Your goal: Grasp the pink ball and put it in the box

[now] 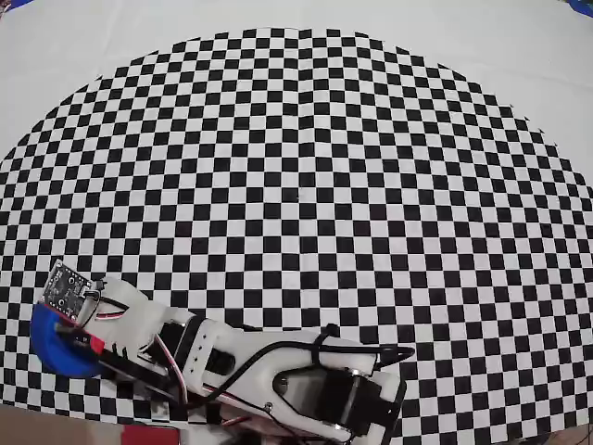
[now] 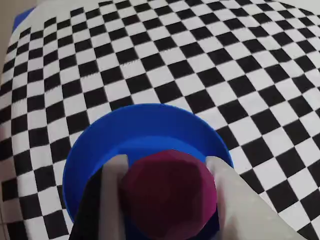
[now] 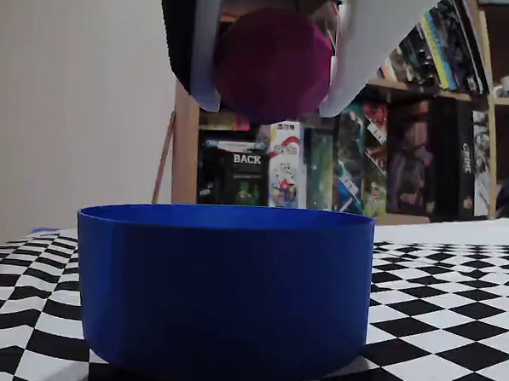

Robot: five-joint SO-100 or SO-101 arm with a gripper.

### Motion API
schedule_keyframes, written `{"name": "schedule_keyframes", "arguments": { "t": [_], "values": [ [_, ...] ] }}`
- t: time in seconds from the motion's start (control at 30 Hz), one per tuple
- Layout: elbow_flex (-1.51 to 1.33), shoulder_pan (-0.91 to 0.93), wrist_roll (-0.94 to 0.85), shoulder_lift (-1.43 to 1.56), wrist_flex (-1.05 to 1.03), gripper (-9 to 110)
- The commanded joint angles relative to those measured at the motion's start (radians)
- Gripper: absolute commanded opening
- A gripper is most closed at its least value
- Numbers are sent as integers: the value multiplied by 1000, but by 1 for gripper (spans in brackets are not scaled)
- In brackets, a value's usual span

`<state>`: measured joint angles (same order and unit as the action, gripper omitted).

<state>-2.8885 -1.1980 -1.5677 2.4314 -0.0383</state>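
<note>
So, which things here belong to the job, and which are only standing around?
For the job:
- pink ball, clamped in the gripper
- blue box, directly below the ball

Only around:
- checkered mat
- bookshelf behind, with books and games

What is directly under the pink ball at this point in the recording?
The box sits under the pink ball, which hangs clear above its rim, clamped between the gripper jaws. In the wrist view the ball covers most of the box's inside, so whether anything lies there cannot be seen.

pink ball [image 2: 170, 197] between jaws, above box [image 2: 145, 127]
</note>
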Motion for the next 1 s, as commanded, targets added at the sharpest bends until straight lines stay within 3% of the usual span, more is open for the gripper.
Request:
{"name": "schedule_keyframes", "arguments": {
  "t": [0.0,0.97],
  "values": [
    [6,-3,-8,-20,11,0],
    [44,-2,-8,-140,58,0]
  ]
}}
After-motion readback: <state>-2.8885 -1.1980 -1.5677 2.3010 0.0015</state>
